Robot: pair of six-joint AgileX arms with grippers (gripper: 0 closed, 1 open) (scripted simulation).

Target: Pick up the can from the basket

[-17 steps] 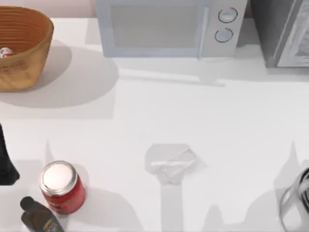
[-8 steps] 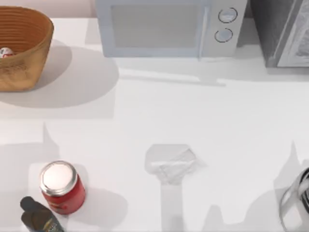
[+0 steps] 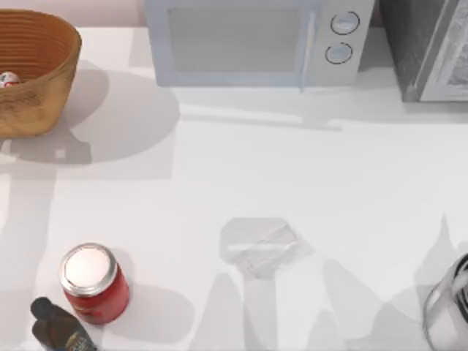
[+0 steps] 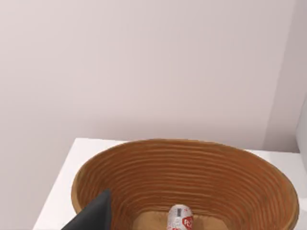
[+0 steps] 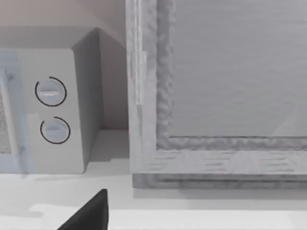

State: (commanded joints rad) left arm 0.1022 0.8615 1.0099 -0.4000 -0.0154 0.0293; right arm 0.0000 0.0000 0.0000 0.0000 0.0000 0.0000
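- A dark finger tip of the left gripper (image 4: 91,215) shows in the left wrist view, over the near rim of the basket (image 4: 268,175); whether its fingers are spread or pressed together I cannot tell.
- Past that finger, the small white-and-red can (image 4: 179,218) lies on its side on the floor of the basket, its round end turned toward the camera; the gripper is apart from it and nothing holds it.
- The round wicker basket has ribbed orange-brown walls flaring up to a wide rim, with a plain pale wall behind it.
- In the top view the basket (image 3: 55,80) stands at the table's far left corner, and the can (image 3: 9,79) is a small white-and-red spot inside it at the picture's left edge.
- A dark finger tip of the right gripper (image 5: 88,215) shows in the right wrist view; I cannot tell its state either.
- Ahead of it are the microwave (image 5: 53,129), with two round dials, and just beside that a grey cabinet (image 5: 220,96).
- At the near left of the white table (image 3: 241,168) a larger red can (image 3: 93,283) with a silvery-white top stands upright, touching or just beside a dark bottle (image 3: 60,329) lying at the front edge.
- A clear crumpled wrapper (image 3: 262,247) lies near the middle front.
- A metal cup (image 3: 450,311) sits at the near right edge.
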